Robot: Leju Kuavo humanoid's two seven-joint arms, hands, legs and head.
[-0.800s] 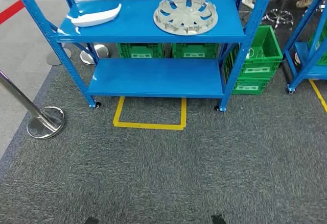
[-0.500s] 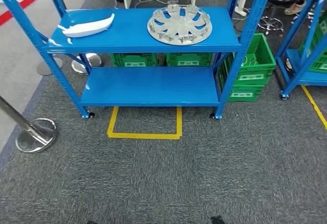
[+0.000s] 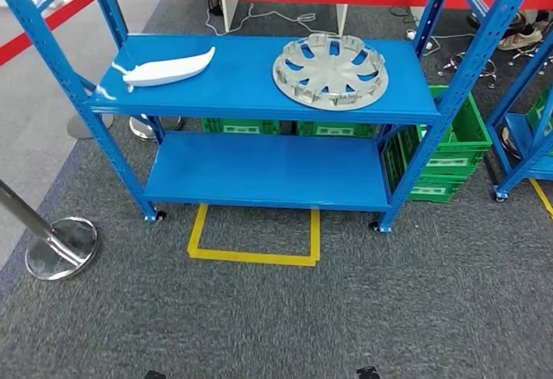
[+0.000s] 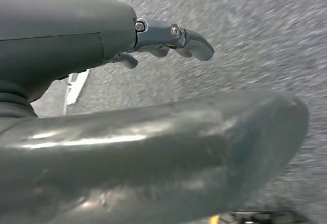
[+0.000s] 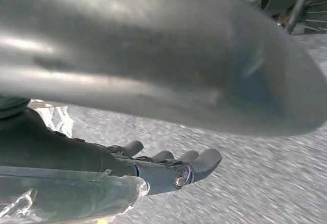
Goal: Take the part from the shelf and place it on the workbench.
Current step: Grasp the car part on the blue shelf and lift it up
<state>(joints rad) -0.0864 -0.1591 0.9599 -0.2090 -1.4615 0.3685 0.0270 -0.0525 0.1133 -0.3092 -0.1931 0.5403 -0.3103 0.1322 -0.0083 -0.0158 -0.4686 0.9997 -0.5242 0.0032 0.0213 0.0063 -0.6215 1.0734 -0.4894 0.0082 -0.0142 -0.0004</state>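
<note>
Whole head view has shifted since the earlier pictures: camera moved, the blue steel shelf rack [image 3: 261, 94] now sits nearer and lower in frame; parts themselves unmoved. Silver round plastic wheel cover [image 3: 330, 70] lies toward the top shelf's right end, white curved plastic trim piece [image 3: 168, 68] near its left end. Left hand [image 4: 169, 38] and right hand [image 5: 169, 168] hang over carpet, fingers loosely spread, holding nothing. Judgement: approach phase, no reach begun.

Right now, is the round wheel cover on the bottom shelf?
No, the round wheel cover lies on the top shelf, right of the white part.
</note>
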